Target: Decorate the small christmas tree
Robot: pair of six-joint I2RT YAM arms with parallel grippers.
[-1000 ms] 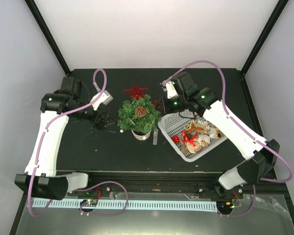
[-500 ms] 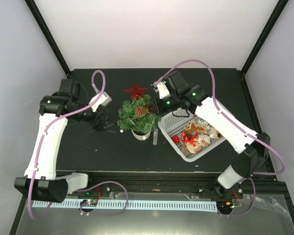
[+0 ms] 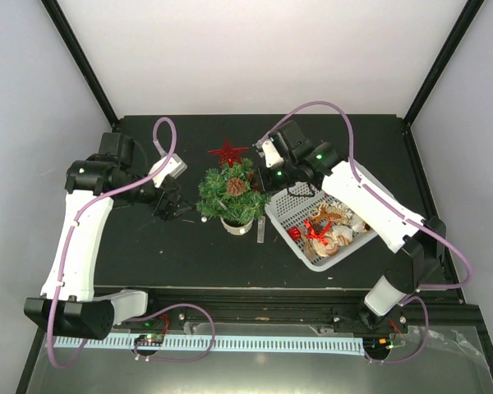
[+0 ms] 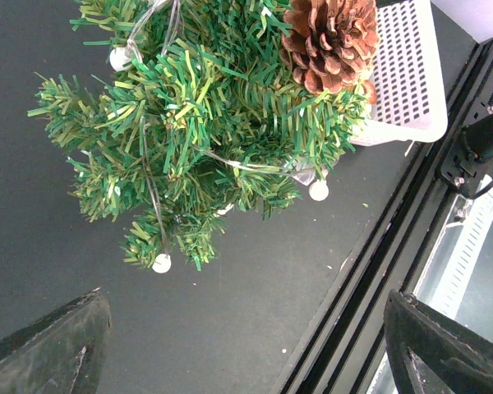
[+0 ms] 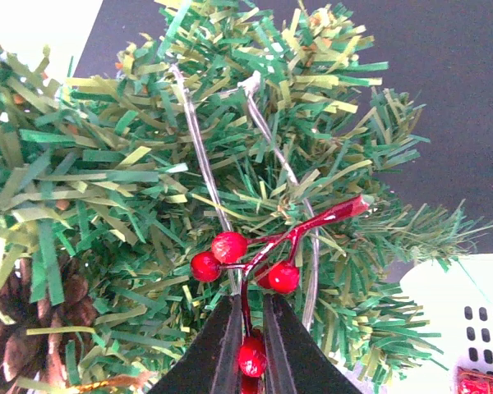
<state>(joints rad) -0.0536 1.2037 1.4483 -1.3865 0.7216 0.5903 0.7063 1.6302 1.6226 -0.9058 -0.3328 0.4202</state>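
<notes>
Black table (image 3: 140,254): right fingers (image 5: 220,349), pinching red berry sprig (image 5: 283,277), moved closer to small christmas tree (image 3: 230,194); left fingers (image 4: 53,345) spread wide.

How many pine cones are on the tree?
1: a pine cone sits high in the small christmas tree, near its middle seen from above. More may be hidden among the branches.

Overhead view from behind; both wrist views close on the tree (image 4: 205,107)
</notes>
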